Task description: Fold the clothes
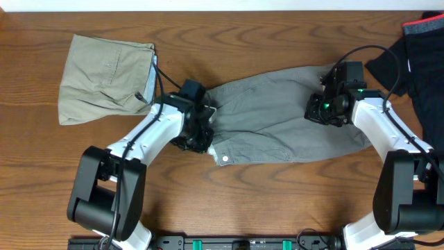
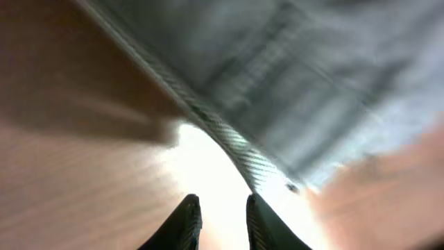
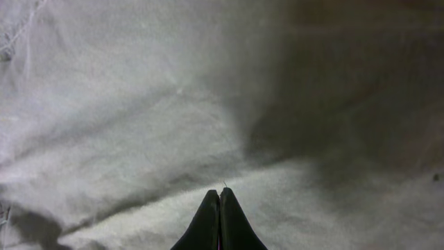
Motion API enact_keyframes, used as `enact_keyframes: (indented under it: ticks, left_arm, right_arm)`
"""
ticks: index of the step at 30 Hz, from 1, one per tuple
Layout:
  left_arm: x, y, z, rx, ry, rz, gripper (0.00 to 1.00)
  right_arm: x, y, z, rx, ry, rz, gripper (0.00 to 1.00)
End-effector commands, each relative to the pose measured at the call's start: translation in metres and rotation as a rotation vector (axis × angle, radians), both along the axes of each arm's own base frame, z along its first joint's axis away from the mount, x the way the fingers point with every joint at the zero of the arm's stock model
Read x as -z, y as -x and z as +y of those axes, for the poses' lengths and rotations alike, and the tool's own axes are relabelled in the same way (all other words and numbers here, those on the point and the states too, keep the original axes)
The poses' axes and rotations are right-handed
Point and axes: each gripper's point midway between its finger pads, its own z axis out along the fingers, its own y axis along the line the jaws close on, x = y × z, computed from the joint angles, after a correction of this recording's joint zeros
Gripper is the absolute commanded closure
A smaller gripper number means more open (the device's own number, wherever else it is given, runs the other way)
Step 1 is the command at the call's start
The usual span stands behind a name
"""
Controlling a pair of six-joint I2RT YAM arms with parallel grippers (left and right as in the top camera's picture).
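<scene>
the grey shorts [image 1: 277, 114] lie spread on the table [image 1: 277, 201], with beige shorts [image 1: 104, 78] folded beyond their waistband end. the left gripper [image 2: 222, 219], fingers slightly apart and empty, hovers at their waistband edge, likely to grab it. the right gripper [image 3: 220, 208], tips together, sits on their leg, probably pinning the cloth.

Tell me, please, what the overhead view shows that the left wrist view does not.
Only overhead: the folded beige shorts at upper left, the black red-trimmed garment at far right, and the right gripper on the grey shorts.
Only left wrist: the left gripper close up, its tips slightly apart with nothing between them, and the blurred waistband edge with a small dark stud.
Both: the grey shorts and the wooden table.
</scene>
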Motion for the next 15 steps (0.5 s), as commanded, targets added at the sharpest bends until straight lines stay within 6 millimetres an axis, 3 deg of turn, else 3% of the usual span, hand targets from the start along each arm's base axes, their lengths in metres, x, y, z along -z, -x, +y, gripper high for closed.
enact_keyframes:
  ticks: [1, 4, 7, 15]
  left_arm:
    - [-0.047, -0.015, -0.045, 0.036, 0.246, -0.009, 0.69]
    - [-0.064, -0.025, -0.06, -0.024, 0.303, -0.011, 0.67]
    - [-0.059, -0.029, -0.067, -0.091, 0.302, -0.002, 0.66]
    - [0.016, -0.003, -0.07, -0.253, 0.152, 0.257, 0.85]
  right_arm:
    - [0.003, 0.002, 0.001, 0.011, -0.005, 0.015, 0.99]
    - [0.003, 0.002, 0.002, 0.011, -0.006, 0.015, 0.99]
    - [0.003, 0.002, 0.001, 0.011, -0.005, 0.016, 0.99]
    - [0.003, 0.001, 0.002, 0.011, -0.005, 0.014, 0.99]
